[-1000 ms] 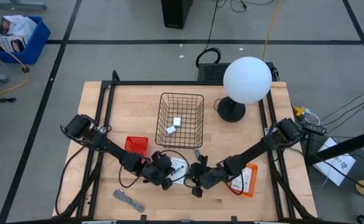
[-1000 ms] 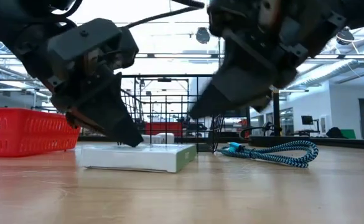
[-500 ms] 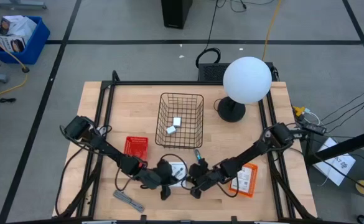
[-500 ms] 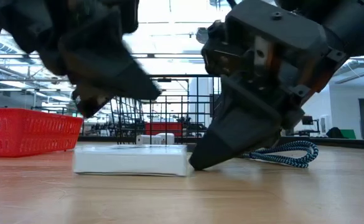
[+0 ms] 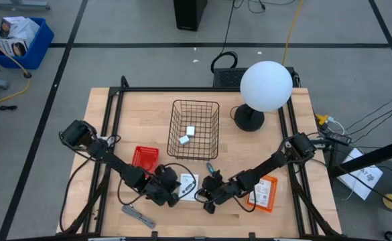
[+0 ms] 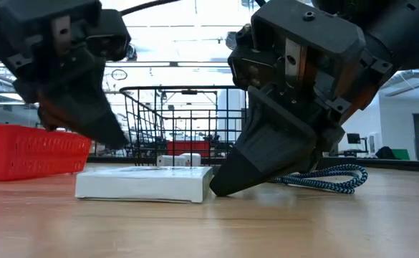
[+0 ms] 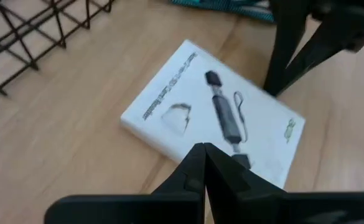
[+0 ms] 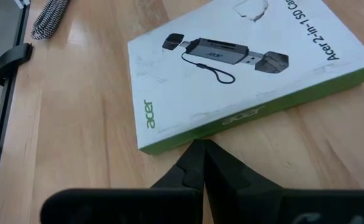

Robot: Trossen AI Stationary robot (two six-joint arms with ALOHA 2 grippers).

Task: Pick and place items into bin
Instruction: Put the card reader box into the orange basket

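A flat white printed box (image 5: 189, 185) with a green side lies on the table in front of the black wire bin (image 5: 194, 129), which holds two little white blocks (image 5: 187, 134). My left gripper (image 6: 118, 142) is shut and hangs above the box's left end (image 7: 169, 134) without touching it. My right gripper (image 6: 213, 192) is shut, its tip low on the table at the box's right end. A bundled grey cable lies near the table's front left. My right gripper sets its shut fingertips (image 8: 200, 149) against the box's green side (image 8: 191, 134), close to a corner. The fingers slant down from the table's right. The box lies flat on the table.
A small red basket (image 5: 145, 158) sits left of the box and an orange basket (image 5: 263, 193) to its right. A teal braided cable (image 6: 324, 175) lies behind the right gripper. A white globe lamp (image 5: 266, 86) stands at the far right.
My left gripper has lifted off the box's top and gone toward the table's left edge. My right gripper has come down to the table at the box's right end. The box has slid a little toward the left.
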